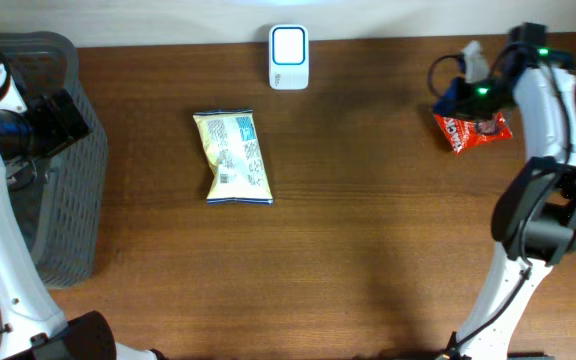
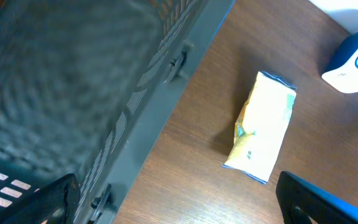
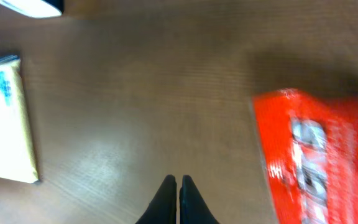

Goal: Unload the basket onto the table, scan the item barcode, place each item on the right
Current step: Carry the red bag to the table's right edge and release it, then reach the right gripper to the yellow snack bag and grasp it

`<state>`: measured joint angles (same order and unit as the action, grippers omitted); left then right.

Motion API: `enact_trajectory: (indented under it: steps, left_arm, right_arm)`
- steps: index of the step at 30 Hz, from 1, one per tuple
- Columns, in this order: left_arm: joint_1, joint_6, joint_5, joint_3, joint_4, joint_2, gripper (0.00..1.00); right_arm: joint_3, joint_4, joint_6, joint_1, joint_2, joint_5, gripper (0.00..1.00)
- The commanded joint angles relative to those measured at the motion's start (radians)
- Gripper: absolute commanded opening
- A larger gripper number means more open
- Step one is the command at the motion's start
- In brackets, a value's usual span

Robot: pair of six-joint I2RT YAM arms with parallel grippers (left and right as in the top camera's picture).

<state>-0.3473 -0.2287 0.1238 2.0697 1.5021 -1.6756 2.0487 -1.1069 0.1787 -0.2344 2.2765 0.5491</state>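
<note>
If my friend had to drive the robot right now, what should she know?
Left gripper: fingers open, empty, over the basket.
Right gripper: fingers shut, empty, beside the red packet.
Yellow packet lies flat mid-table, in front of the scanner.
Done: nothing picked up; no packet at the scanner yet.
To do: grab a packet and show its barcode to the scanner.

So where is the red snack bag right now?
In the overhead view the red snack bag lies at the far right of the table, beside the right tool, well right of the white scanner.
</note>
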Motion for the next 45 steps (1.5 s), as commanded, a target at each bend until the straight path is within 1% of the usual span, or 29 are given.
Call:
enact_trajectory:
  steps: [1,3,4,6,8,10,12,14,17,19,20,22,28,29,30,32,34,36,37,38,39,40,41,42,45]
  left_arm:
    - [-0.003,-0.01,0.011,-0.003,-0.002,0.004,0.99]
    - [-0.003,-0.01,0.011,-0.003,-0.002,0.004,0.99]
    - [-0.003,-0.01,0.011,-0.003,-0.002,0.004,0.99]
    - [-0.003,-0.01,0.01,-0.003,-0.001,0.004,0.99]
    - [-0.003,-0.01,0.01,-0.003,-0.002,0.004,0.99]
    - [-0.003,-0.01,0.011,-0.003,-0.002,0.004,0.99]
    - [-0.003,-0.01,0.01,-0.003,-0.002,0.004,0.99]
    - [-0.003,-0.01,0.011,-0.003,-0.002,0.004,0.99]
    - [-0.003,-0.01,0.01,-0.003,-0.002,0.004,0.99]
    - [-0.003,-0.01,0.011,-0.003,-0.002,0.004,0.99]
    - [-0.003,-0.01,0.011,-0.003,-0.002,0.004,0.99]
    - [-0.003,-0.01,0.011,-0.003,-0.002,0.004,0.99]
    - [-0.003,-0.01,0.01,-0.003,-0.002,0.004,0.99]
    - [-0.003,-0.01,0.011,-0.003,-0.002,0.004,0.99]
    - [-0.003,-0.01,0.011,-0.003,-0.002,0.004,0.99]
    - [-0.003,-0.01,0.01,-0.003,-0.002,0.004,0.99]
    - [-0.003,-0.01,0.011,-0.003,-0.002,0.004,0.99]
    - [-0.003,-0.01,0.011,-0.003,-0.002,0.004,0.99]
    - [-0.003,-0.01,0.011,-0.003,-0.002,0.004,0.99]
    - [-0.003,-0.01,0.01,-0.003,-0.002,0.004,0.99]
    - [-0.003,-0.01,0.01,-0.003,-0.002,0.004,0.99]
    - [-0.003,-0.01,0.011,-0.003,-0.002,0.004,0.99]
    - [-0.003,-0.01,0.01,-0.003,-0.002,0.004,0.99]
    - [-0.003,-0.01,0.011,-0.003,-0.002,0.004,0.99]
    - [-0.003,-0.01,0.01,-0.003,-0.002,0.004,0.99]
  right_arm:
    - [-0.051,0.123,-0.136,0.032,0.011,-0.223,0.04]
    - [-0.074,0.201,-0.216,0.024,0.036,-0.288,0.04]
    - [-0.087,0.238,-0.222,0.009,0.05,-0.292,0.04]
    - [-0.095,0.254,-0.222,-0.019,0.076,-0.292,0.05]
    - [-0.114,0.248,-0.264,-0.075,0.117,-0.3,0.05]
    - [-0.143,0.243,-0.27,-0.131,0.132,-0.301,0.04]
    - [-0.143,0.212,-0.292,-0.19,0.134,-0.372,0.04]
    - [-0.138,0.187,-0.286,-0.247,0.125,-0.435,0.04]
    - [-0.134,0.185,-0.281,-0.299,0.116,-0.451,0.04]
    - [-0.134,0.167,-0.286,-0.324,0.114,-0.558,0.04]
    - [-0.134,0.153,-0.289,-0.338,0.114,-0.656,0.04]
    - [-0.134,0.126,-0.289,-0.364,0.114,-0.726,0.04]
    - [-0.126,0.089,-0.293,-0.403,0.108,-0.73,0.05]
    - [-0.104,0.061,-0.341,-0.402,0.102,-0.73,0.1]
    - [-0.073,0.029,-0.388,-0.401,0.099,-0.728,0.11]
    - [0.012,-0.036,-0.405,-0.394,0.089,-0.662,0.12]
    - [0.122,-0.107,-0.405,-0.38,0.073,-0.531,0.14]
    - [0.234,-0.175,-0.405,-0.348,0.047,-0.294,0.21]
    - [0.271,-0.198,-0.404,-0.32,0.037,-0.142,0.36]
    - [0.285,-0.208,-0.4,-0.291,0.035,-0.046,0.51]
    - [0.287,-0.219,-0.392,-0.256,0.035,0.026,0.7]
    - [0.284,-0.236,-0.362,-0.215,0.036,0.058,0.84]
    - [0.278,-0.256,-0.296,-0.157,0.036,0.058,0.93]
    - [0.277,-0.278,-0.236,-0.097,0.037,0.057,0.98]
    - [0.243,-0.269,-0.143,0.104,0.039,0.052,0.99]
